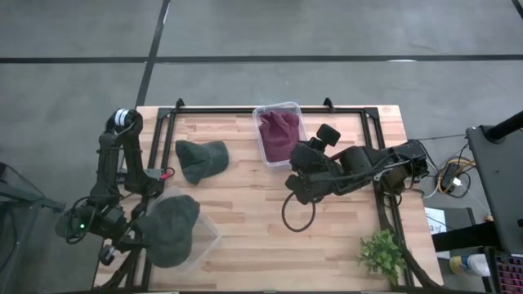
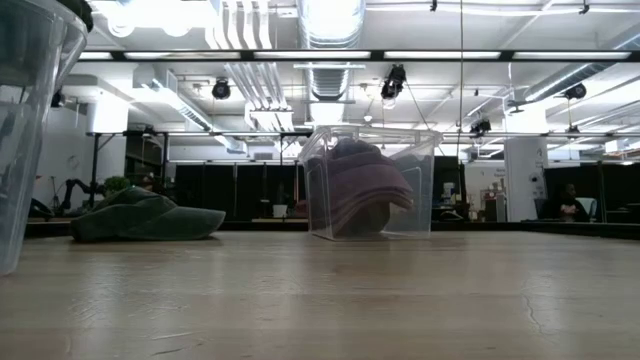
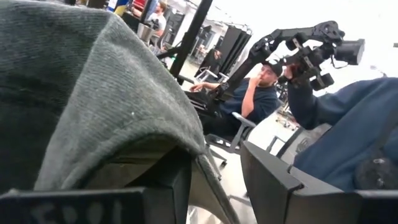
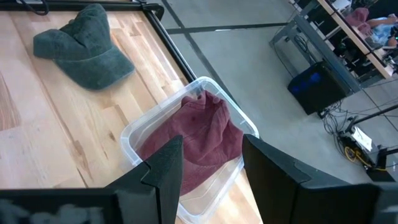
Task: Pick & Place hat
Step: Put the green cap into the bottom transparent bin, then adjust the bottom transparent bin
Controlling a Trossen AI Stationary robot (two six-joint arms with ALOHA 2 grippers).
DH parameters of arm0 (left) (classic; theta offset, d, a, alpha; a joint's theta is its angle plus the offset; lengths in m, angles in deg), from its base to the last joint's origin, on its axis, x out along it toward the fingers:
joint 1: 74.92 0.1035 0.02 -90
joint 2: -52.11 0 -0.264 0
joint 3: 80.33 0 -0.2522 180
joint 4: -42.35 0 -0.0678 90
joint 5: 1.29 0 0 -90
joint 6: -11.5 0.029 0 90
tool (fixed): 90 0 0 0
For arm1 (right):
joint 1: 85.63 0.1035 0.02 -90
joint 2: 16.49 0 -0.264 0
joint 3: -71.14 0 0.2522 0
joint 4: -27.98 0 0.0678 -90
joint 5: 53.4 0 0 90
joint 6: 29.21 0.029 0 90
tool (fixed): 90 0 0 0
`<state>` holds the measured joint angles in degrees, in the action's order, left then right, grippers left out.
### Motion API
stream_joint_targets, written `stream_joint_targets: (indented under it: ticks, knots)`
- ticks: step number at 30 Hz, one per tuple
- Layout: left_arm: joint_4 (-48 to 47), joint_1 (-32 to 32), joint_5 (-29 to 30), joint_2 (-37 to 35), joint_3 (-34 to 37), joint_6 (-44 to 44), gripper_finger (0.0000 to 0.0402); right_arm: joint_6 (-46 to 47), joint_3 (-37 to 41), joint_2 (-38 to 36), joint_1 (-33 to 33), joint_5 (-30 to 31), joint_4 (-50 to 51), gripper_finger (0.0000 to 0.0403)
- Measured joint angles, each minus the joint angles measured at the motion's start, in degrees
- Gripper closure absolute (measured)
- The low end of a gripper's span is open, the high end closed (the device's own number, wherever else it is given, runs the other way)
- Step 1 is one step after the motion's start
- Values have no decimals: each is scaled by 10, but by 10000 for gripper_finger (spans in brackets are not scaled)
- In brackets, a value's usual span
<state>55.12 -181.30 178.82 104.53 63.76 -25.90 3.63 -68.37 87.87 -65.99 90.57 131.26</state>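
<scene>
Green hat (image 3: 93,106) draped against the left tool (image 3: 214,186) with fingers spread, over a clear bin (image 1: 200,237) at the counter (image 1: 245,204) corner, second green hat (image 1: 200,159) lying flat, maroon hat (image 4: 199,140) inside a clear tub (image 4: 134,140), right tool (image 4: 211,162) hovering released above it.

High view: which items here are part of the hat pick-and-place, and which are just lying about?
Job:
green hat lying on the table
second green hat on a clear bin
maroon hat inside a clear bin
left gripper
right gripper, open

Lying about:
potted plant
black cable loop
</scene>
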Motion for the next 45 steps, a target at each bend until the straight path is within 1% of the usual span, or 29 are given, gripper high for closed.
stream_joint_targets:
  ticks: [4,8,11,14,17,19,20,24,28,30,35,40,45]
  knots:
    - [0,14,-8,0,0,-67,271,0,0,0,0,0,0,243]
    - [0,30,-60,0,1,-126,271,0,0,0,0,0,0,243]
    - [0,47,-88,0,1,-166,271,0,0,0,0,0,0,243]
    - [0,61,-113,0,0,-190,271,0,0,0,0,0,0,243]
    - [-1,73,-120,0,-1,-196,271,0,0,0,0,0,0,243]
    - [-3,74,-116,-2,-1,-188,271,0,0,0,0,0,0,243]
    - [-6,74,-105,-3,-1,-182,271,0,0,0,0,0,0,243]
    - [-7,73,-37,-10,-1,-140,271,0,0,0,0,1,-1,243]
    - [-7,48,-25,-28,-1,-85,271,0,0,0,0,1,-1,243]
    - [-7,27,-6,-38,-2,-53,271,0,0,0,0,1,-1,243]
    - [-6,-25,0,-63,-2,8,271,0,0,0,0,0,-1,243]
    - [-7,-48,0,-86,-8,65,271,-3,0,0,0,0,0,243]
    - [-6,-74,0,-103,-25,95,271,-5,0,0,0,0,0,243]
